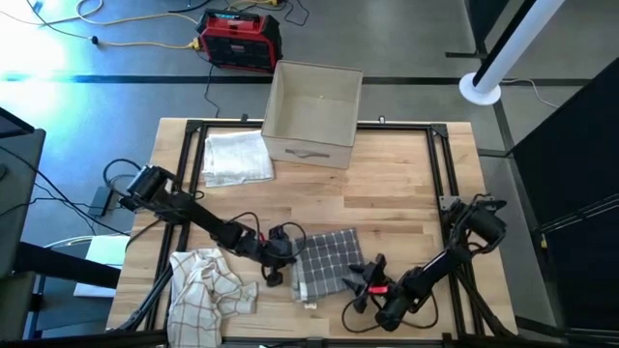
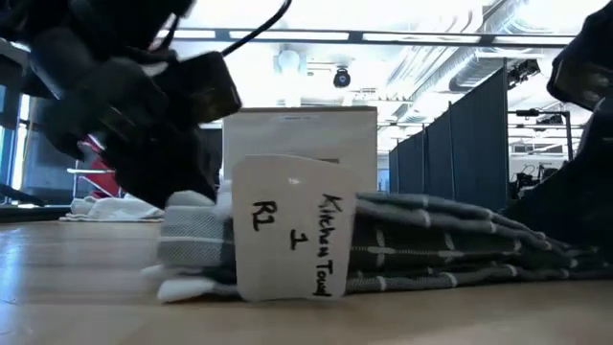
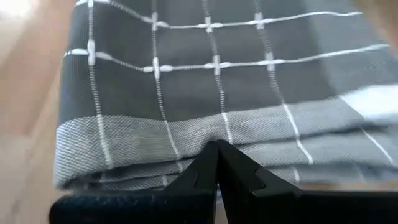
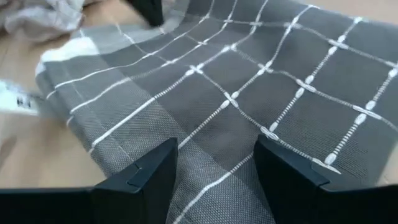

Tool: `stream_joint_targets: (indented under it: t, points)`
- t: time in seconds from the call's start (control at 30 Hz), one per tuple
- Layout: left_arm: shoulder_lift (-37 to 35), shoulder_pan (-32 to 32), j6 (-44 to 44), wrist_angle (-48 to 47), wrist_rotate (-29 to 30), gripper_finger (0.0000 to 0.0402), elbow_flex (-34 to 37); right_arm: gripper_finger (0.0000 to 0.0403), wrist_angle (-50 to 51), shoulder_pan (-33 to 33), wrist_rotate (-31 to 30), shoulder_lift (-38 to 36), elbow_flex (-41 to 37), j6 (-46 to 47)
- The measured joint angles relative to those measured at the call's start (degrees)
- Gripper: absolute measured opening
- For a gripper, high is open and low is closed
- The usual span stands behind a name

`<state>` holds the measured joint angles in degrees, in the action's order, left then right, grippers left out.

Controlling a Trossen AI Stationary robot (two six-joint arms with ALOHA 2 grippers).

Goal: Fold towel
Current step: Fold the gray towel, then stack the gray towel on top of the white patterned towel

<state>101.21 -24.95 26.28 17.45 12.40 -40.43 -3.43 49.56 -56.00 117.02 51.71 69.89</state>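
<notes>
A grey towel with white check lines (image 1: pixel 327 259) lies folded flat in several layers on the wooden table, near its front edge. My left gripper (image 1: pixel 279 259) is shut, its fingertips (image 3: pixel 217 152) at the towel's left edge. My right gripper (image 1: pixel 366 276) stands open at the towel's right near corner. In the right wrist view, its two fingers straddle a strip of the cloth (image 4: pixel 214 162); I cannot tell whether they touch it. My left gripper has its shut fingertips against the towel's stacked left edge (image 3: pixel 205 134), coming down at a slant from the table's left. Whether any cloth is caught between them I cannot tell. The towel lies flat on the table.
A crumpled cream towel with red checks (image 1: pixel 208 285) lies at the near left. A folded white towel (image 1: pixel 237 155) and an open cardboard box (image 1: pixel 311 114) sit at the far edge. A handwritten paper label (image 2: pixel 292 225) stands in front of the grey towel.
</notes>
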Motion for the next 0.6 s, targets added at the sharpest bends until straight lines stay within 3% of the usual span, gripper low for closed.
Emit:
stream_joint_targets:
  t: [0.17,0.27,0.33,0.43,0.6]
  points:
    - [-12.03,1.28,-4.68,-2.54,3.37,0.0000,-0.39,0.0199,5.26,0.98,0.98,-3.83,4.33,-5.88]
    - [-14.90,3.51,-11.45,-0.75,5.38,0.0000,-0.21,0.0199,7.40,1.15,2.05,-4.55,5.87,-7.86]
    - [-14.16,5.71,-15.80,5.49,4.87,0.0002,-0.30,0.0199,7.67,1.47,1.62,-4.56,6.89,-9.18]
    - [-10.25,8.50,-17.73,9.98,-1.96,0.0021,-0.41,0.0199,8.03,1.68,2.38,-4.73,7.54,-9.18]
    - [-2.29,10.43,-14.25,11.17,-7.30,0.0098,-3.53,0.0199,9.09,2.53,5.01,-4.66,7.51,-4.96]
